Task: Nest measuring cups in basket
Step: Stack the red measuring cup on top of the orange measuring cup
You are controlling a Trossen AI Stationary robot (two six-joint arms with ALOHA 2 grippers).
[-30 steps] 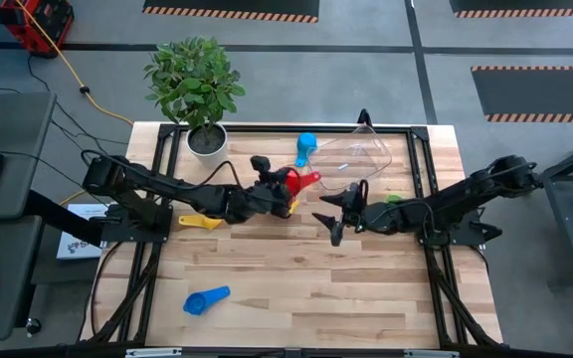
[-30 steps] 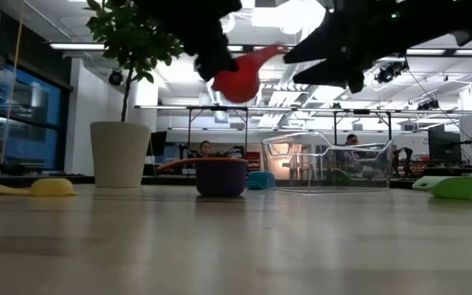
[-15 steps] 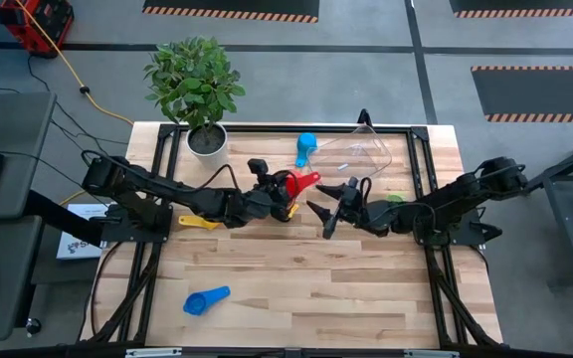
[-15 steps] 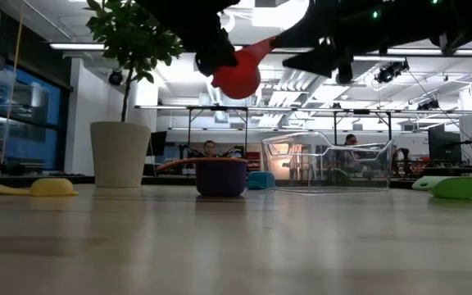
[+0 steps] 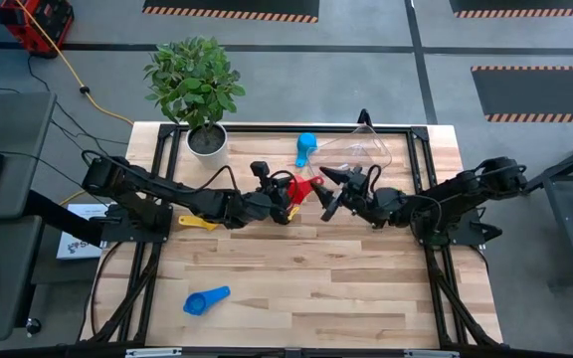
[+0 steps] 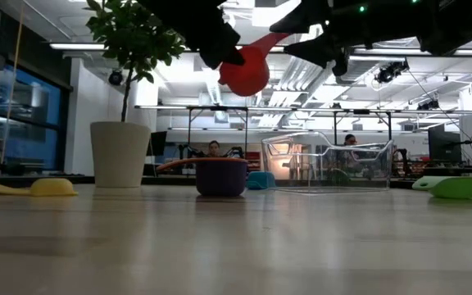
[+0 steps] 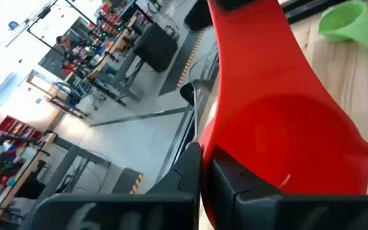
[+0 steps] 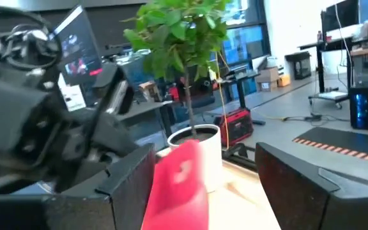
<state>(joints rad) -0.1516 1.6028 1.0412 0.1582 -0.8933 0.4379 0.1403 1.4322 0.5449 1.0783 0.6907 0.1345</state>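
Overhead, a wooden surface [image 5: 296, 288] carries both dark arms, which meet near its middle, just in front of the clear basket [image 5: 358, 151] at the far side. The left gripper [image 5: 273, 194] holds the red measuring cup [image 5: 299, 186] in the air, well above the wood; its fingers pinch the bowl end. The cup's long axis runs roughly from the left arm toward the right arm, so the flat handle points out at the right gripper [image 5: 328, 191]. That gripper's fingers are spread wide, and in the right wrist view the red handle [image 8: 177, 185] lies between the two dark fingers [image 8: 126, 185], not yet clamped as far as can be seen. The low view shows the same: the red bowl [image 6: 245, 70] hangs high, with its handle reaching toward the right arm's fingers. This looks like a hand-over in mid-air, and the right arm is nearer the basket.

Other cups lie apart on the surface: a light blue one [image 5: 306, 145] just beside the basket, a yellow one [image 5: 200, 222] near the left arm, a blue one [image 5: 207, 299] at the near side, and a green one [image 6: 445, 186] off to the right.
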